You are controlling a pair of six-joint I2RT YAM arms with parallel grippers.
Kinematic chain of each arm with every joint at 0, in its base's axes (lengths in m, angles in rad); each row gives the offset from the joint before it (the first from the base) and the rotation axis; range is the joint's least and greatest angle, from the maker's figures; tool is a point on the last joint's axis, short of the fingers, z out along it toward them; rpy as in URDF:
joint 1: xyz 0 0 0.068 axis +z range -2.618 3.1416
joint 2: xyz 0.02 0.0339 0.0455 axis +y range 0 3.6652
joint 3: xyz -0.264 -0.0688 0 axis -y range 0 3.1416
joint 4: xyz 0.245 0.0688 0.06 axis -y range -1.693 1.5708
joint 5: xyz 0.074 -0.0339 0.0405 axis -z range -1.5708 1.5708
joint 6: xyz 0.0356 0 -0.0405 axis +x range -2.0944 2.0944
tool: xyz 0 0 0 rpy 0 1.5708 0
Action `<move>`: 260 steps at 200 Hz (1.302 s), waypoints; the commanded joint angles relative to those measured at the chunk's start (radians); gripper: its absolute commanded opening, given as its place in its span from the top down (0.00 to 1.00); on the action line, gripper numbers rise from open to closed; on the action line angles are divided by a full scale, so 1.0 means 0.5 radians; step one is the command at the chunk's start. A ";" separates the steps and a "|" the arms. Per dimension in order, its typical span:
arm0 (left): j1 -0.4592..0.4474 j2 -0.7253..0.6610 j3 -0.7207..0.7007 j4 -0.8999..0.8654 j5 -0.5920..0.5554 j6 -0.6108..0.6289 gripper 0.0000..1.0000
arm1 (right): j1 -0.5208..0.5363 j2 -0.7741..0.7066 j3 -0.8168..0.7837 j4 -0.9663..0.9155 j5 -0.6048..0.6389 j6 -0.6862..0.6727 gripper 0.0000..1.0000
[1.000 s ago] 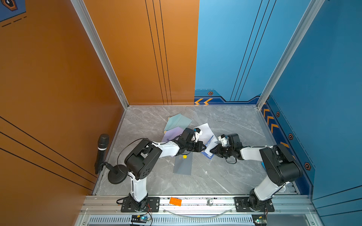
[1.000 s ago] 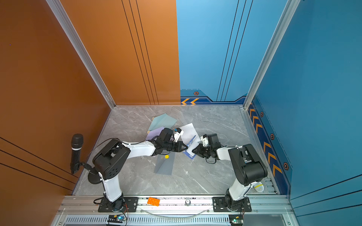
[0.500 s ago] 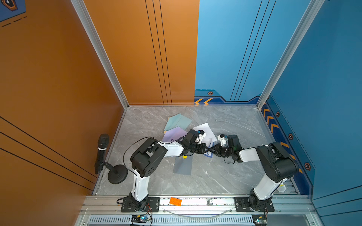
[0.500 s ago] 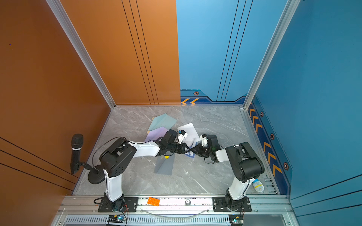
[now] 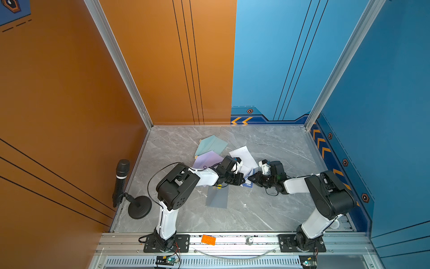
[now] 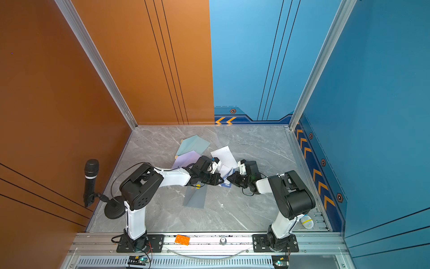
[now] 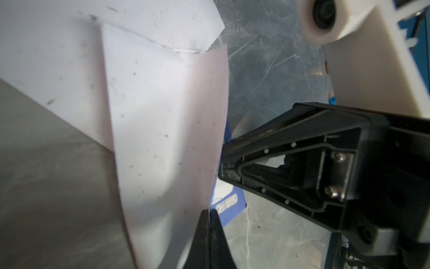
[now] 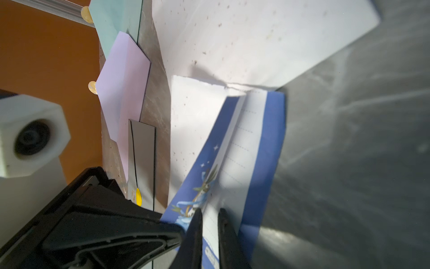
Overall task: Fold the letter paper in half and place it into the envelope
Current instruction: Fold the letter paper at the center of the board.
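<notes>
The letter paper (image 8: 256, 139), white and lined with a blue border, lies creased lengthwise on the marble floor; it also shows in a top view (image 5: 248, 184). Its far end meets the mouth of the white envelope (image 8: 256, 39) (image 5: 243, 154). The letter's left half is folded over, blank back up, and my left gripper (image 7: 210, 214) (image 5: 243, 181) is shut on its edge. My right gripper (image 8: 210, 214) (image 5: 250, 178) faces it tip to tip, at the letter's near end. Its jaws stand a narrow gap apart, with the lined strip showing between them.
A teal envelope (image 5: 211, 144) and a lilac one (image 5: 207, 159) lie behind the left arm. A grey one (image 5: 217, 198) lies in front of it. A microphone on a stand (image 5: 121, 179) stands by the orange wall. An orange brick (image 5: 208, 239) sits on the front rail.
The two grippers still stand with their tips almost meeting over the letter. The right jaws have narrowed a little. The left jaws have stayed shut.
</notes>
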State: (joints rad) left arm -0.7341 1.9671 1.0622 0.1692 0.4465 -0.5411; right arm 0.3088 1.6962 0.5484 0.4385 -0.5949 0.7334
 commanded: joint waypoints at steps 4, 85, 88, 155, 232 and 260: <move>-0.023 -0.060 0.019 -0.099 -0.073 0.055 1.00 | 0.005 0.027 -0.078 -0.298 0.181 -0.009 0.86; -0.056 0.033 0.148 -0.078 -0.037 0.018 0.99 | 0.033 -0.010 -0.119 -0.185 0.205 0.043 0.87; -0.056 0.033 0.147 -0.078 -0.036 0.016 0.99 | 0.033 -0.016 -0.121 -0.185 0.205 0.043 0.87; -0.057 0.039 0.107 -0.075 -0.046 0.006 0.99 | 0.027 -0.108 -0.121 -0.142 0.162 0.111 0.87; -0.084 0.051 0.128 -0.062 -0.080 0.010 0.99 | 0.037 -0.133 -0.179 -0.057 0.211 0.161 0.90; -0.099 0.066 0.131 -0.063 -0.092 0.031 1.00 | 0.051 -0.130 -0.206 0.018 0.232 0.193 0.91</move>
State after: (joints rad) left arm -0.7677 1.9762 1.1179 0.1390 0.4217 -0.5419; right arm 0.3241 1.6379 0.4786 0.4709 -0.5255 0.8036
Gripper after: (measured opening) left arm 0.048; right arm 0.091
